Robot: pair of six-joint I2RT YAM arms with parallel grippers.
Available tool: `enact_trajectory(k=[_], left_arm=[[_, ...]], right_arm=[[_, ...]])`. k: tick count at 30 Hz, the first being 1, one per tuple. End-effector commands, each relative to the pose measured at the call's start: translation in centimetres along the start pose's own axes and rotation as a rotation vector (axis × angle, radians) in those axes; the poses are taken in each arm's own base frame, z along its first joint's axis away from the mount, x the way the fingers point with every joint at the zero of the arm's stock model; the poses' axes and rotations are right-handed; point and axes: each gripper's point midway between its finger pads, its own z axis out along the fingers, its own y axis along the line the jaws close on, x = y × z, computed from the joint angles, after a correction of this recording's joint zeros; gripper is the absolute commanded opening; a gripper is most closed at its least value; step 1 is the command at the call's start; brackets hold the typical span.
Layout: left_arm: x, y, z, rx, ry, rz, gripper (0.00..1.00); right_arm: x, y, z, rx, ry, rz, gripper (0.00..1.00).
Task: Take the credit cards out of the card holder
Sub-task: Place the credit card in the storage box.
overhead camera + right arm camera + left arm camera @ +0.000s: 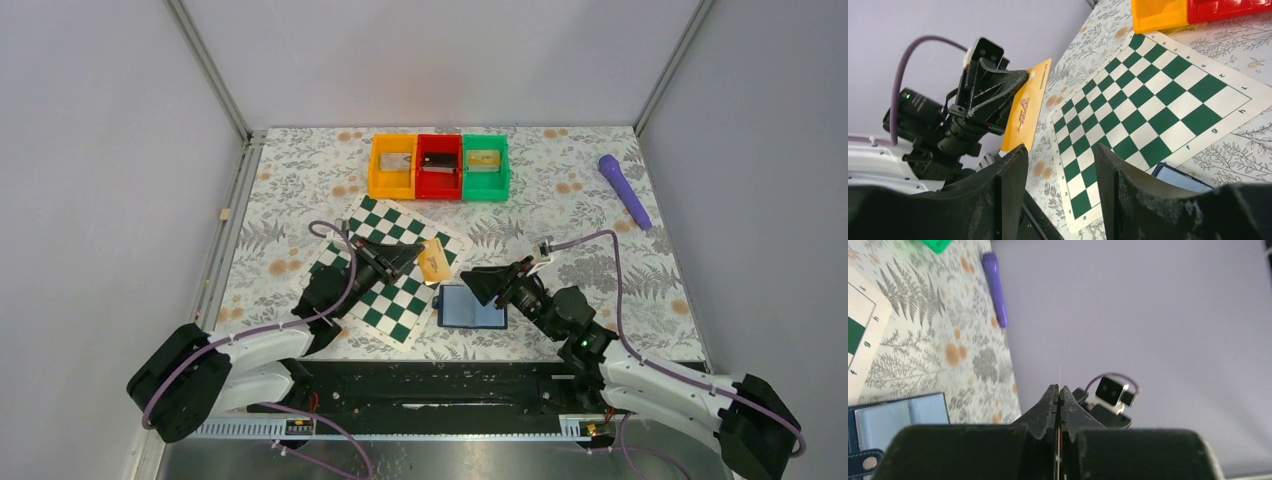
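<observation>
My left gripper [418,257] is shut on a tan-gold credit card [435,262] and holds it on edge above the chessboard's right side. In the left wrist view the card [1059,374] shows edge-on between the shut fingers of that gripper [1058,390]. In the right wrist view the card [1027,110] hangs from the left gripper. The blue card holder [470,307] lies open on the table just right of the board, also in the left wrist view [898,420] and the right wrist view [1180,177]. My right gripper [477,283] is open and empty high above the table, jaws spread [1060,160].
A green-and-white chessboard [400,225] lies left of centre. Orange [374,170], red [438,192] and green [503,165] bins stand in a row at the back, each with a card-like item inside. A purple tool [625,190] lies at the back right.
</observation>
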Motion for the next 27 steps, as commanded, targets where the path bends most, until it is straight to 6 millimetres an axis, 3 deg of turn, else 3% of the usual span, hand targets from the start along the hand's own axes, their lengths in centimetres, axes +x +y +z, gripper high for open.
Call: enact_trajectory(k=[1,7,14,27], left_arm=[[-5.6,-4.7,-0.8,0.222,-0.296,-0.164,0.0],[-6.7,-4.3,-0.8,0.221,-0.382,-0.168,0.0],[-6.1,-2.7,0.2,0.202,-0.367,-0.225,0.0],[-5.6,-1.7,0.5,0.184,-0.352,-0.239,0.0]], right_arm=[[-4.0,1.7,1.5,-0.06,-0.188,0.007,0.59],[-3.6,2.7,3.5,-0.113,-0.182,0.037,0.59],[-4.0,4.8,5.0,-0.226,-0.21,0.053,0.58],[-2.9,3.5,6.6,-0.158,-0.168,0.074,0.58]])
